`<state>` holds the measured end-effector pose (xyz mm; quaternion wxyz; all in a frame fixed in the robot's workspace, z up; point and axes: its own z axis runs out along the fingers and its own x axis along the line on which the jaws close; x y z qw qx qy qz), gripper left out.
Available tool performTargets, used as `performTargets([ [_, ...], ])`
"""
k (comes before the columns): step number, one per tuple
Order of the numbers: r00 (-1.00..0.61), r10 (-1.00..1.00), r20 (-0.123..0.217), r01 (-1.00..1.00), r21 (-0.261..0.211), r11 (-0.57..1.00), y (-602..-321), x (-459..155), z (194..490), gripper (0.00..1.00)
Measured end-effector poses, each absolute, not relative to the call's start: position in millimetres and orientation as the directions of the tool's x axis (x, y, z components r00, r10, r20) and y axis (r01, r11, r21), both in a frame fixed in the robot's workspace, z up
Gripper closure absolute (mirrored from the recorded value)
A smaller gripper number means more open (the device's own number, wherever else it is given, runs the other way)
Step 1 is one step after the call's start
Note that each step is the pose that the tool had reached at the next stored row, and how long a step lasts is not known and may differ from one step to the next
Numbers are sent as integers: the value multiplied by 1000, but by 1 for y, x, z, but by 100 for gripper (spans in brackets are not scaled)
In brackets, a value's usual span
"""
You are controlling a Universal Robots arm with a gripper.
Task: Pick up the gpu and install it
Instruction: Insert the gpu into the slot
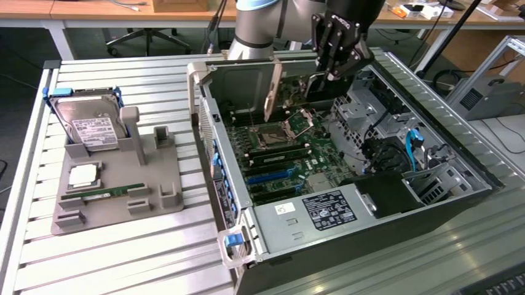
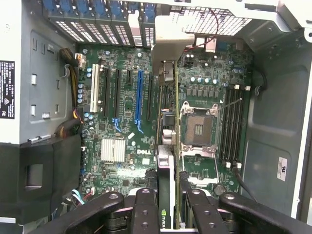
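A slatted metal table carries an open computer case with its motherboard facing up. On the exterior view's left, a grey holder keeps a hard drive. Over the motherboard, near the CPU socket, the gpu hangs edge-on, pinched by the gripper.

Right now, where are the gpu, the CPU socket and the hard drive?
gpu (image 2: 165, 180): wrist view, on its narrow edge.
CPU socket (image 2: 199, 129): wrist view, on its open centre.
hard drive (image 1: 92, 130): exterior view, on its white label.
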<state>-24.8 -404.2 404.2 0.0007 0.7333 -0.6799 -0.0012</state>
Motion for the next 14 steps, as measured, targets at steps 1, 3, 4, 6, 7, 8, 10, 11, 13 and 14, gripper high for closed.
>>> performTargets([
  [1, 76, -997, -1, -997, 3, -76, -404, -25, 403, 73],
  [3, 78, -997, -1, -997, 3, -78, -404, -26, 399, 73],
  [4, 79, -997, -1, -997, 3, -79, -404, -26, 398, 73],
  [6, 79, -997, -1, -997, 3, -79, -404, -26, 396, 73],
  [7, 79, -997, -1, -997, 3, -79, -404, -27, 395, 73],
  [8, 79, -997, -1, -997, 3, -79, -404, -27, 394, 73],
  [10, 76, -997, -1, -997, 3, -76, -404, -27, 392, 73],
  [11, 72, -997, -1, -997, 3, -72, -404, -27, 391, 73],
  [13, 63, -998, -1, -998, 3, -63, -405, -27, 390, 73],
  [14, 58, -998, -1, -998, 3, -58, -405, -27, 389, 73],
])
